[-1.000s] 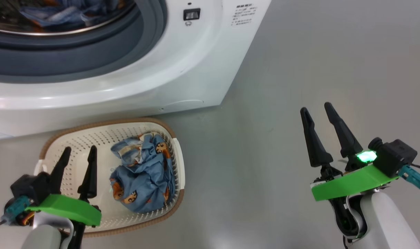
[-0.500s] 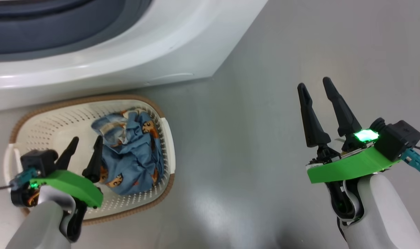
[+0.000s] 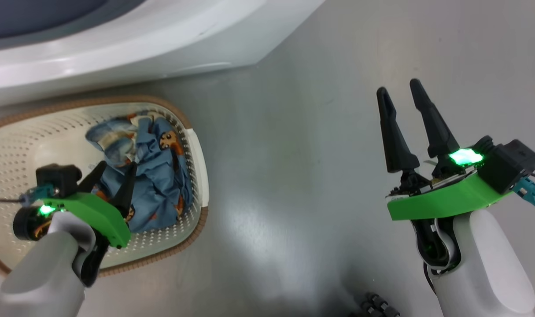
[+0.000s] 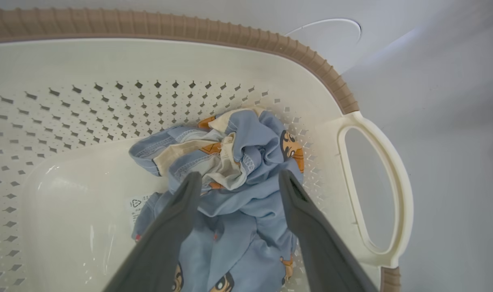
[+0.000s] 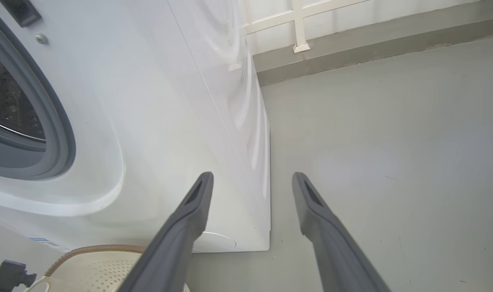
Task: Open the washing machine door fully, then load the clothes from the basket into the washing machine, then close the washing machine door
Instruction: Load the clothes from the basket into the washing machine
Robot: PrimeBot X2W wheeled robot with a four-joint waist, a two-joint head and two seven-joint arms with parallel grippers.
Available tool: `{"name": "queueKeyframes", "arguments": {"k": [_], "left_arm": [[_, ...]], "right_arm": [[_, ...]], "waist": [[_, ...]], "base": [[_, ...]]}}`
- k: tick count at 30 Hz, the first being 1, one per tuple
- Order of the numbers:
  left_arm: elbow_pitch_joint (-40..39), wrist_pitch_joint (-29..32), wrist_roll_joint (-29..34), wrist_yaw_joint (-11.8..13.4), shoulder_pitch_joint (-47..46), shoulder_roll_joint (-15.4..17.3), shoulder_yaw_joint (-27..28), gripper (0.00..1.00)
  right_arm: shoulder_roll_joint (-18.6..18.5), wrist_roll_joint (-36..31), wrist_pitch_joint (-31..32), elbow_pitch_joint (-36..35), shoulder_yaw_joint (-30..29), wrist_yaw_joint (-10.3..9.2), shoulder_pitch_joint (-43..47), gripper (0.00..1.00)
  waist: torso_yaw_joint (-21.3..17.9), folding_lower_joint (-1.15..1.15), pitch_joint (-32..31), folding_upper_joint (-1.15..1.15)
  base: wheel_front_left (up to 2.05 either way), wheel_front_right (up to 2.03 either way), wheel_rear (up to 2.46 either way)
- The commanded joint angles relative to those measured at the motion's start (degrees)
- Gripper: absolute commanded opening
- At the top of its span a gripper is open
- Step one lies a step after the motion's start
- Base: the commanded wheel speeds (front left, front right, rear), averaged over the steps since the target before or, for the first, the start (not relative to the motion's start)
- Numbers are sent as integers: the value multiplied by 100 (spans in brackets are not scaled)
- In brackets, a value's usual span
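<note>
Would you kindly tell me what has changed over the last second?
The left gripper moved down toward the basket and now hangs open over the clothes, gripping nothing. The head camera tilted down, so the washing machine sits higher in view. The right gripper stays open over the floor; the clothes remain bundled.

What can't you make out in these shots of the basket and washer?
- Inside the washing machine drum: right wrist view, dark, cut by the left edge.
- The label on the basket floor: left wrist view, print too small.
- How many clothes: bunched together, left gripper fingers cover part.
</note>
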Motion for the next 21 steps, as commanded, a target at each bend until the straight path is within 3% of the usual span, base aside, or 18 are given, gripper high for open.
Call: {"name": "queueKeyframes", "arguments": {"k": [1, 12, 21], "left_arm": [[-12, 26, -72, -17, -80, 215, 10, 100], [-126, 535, -761, -17, -598, 542, -1522, 100], [139, 566, -1180, -17, -1124, 646, -2302, 100]], "right_arm": [[42, -56, -27, -158, 98, 9, 57, 100], [123, -40, -27, -191, 169, 9, -110, 100], [171, 3, -27, -182, 288, 9, -142, 100]], "waist": [[-54, 0, 198, 0], [-156, 0, 630, 0], [-332, 0, 900, 0]], "base": [[0, 0, 0], [0, 0, 0], [0, 0, 0]]}}
